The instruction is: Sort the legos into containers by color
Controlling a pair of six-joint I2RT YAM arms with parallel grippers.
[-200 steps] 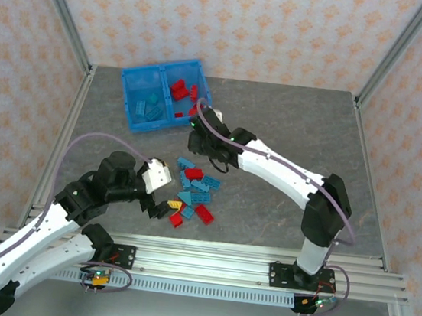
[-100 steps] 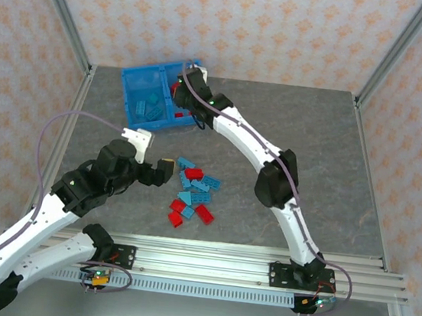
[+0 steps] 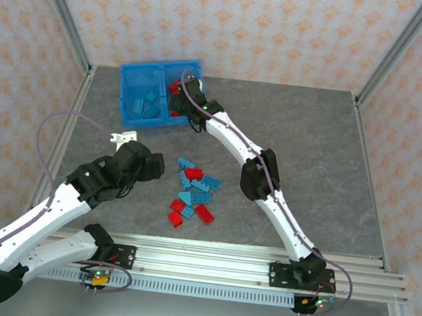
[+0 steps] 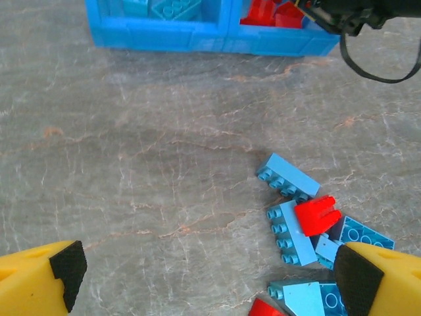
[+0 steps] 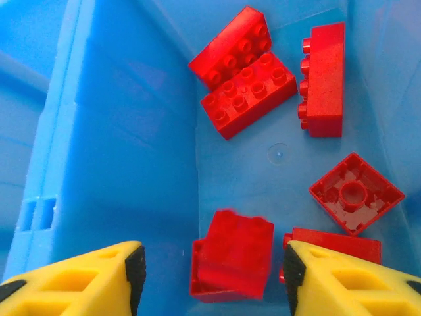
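My right pincer (image 5: 210, 280) hangs part open over the bin's red-filled compartment (image 5: 253, 174), a red brick (image 5: 231, 257) loose below, ungripped; my left pincer (image 4: 209, 280) gapes wide, empty.

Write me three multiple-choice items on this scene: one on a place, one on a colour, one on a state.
1. The right gripper hangs over:
A. the bin's compartment of red legos
B. the loose pile
C. its own base

2. The legos in the bin's other compartment are:
A. red
B. light blue
C. yellow

3. The left gripper is:
A. shut on a red lego
B. shut on a blue lego
C. open, holding nothing

Answers:
1 A, the right wrist view shows red legos and blue walls below it.
2 B, the top view shows their colour.
3 C, its fingers stand wide apart over the table.
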